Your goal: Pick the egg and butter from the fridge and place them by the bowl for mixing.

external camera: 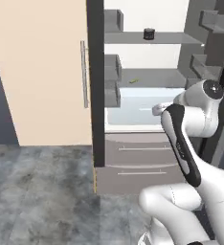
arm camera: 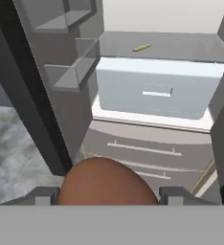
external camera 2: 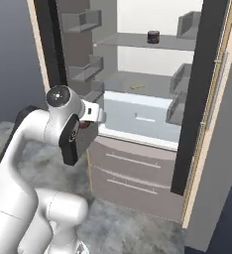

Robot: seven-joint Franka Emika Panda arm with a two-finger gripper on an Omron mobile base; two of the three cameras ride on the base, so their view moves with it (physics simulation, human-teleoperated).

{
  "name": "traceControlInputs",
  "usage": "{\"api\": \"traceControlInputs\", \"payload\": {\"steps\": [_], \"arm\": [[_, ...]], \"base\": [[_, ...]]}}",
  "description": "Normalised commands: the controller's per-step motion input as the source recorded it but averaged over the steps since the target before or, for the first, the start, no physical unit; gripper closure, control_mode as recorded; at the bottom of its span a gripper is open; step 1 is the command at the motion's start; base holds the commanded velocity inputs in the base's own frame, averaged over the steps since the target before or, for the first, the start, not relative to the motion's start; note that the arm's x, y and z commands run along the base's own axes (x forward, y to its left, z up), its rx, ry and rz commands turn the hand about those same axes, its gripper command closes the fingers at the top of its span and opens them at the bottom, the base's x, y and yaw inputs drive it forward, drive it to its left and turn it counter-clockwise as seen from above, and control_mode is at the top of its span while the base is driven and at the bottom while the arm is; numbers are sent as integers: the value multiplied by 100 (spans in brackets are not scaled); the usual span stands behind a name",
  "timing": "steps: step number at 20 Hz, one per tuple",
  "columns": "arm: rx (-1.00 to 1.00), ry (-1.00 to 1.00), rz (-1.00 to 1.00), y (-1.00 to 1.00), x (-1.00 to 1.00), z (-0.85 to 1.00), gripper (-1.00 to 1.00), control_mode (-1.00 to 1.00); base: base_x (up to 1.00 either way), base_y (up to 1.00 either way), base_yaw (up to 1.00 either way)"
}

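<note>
The jaws grasped the brown egg in front of the open fridge. The butter lay on the middle shelf, not yet collected. Both placements by the bowl remained.

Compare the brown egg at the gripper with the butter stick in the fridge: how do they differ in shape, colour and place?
The egg is rounded and brown; the butter is a thin, straight, yellow-olive stick. The egg sits between the fingertips of the gripper, outside the fridge; the butter lies flat on a grey shelf inside it, above the pale drawer. The egg is in hand; the butter is untouched. Both are small food items.
</note>
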Motion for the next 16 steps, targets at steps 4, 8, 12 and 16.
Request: {"api": "traceControlInputs", "payload": {"steps": [4, 8, 12, 16], "arm": [[0, 0, 0, 0, 0, 0, 100, 100], [0, 0, 0, 0, 0, 0, 100, 100], [0, 0, 0, 0, 0, 0, 100, 100], [0, 0, 0, 0, 0, 0, 100, 100]], "base": [[-25, 0, 95], [-11, 0, 100], [-5, 0, 100], [-4, 0, 100]]}}
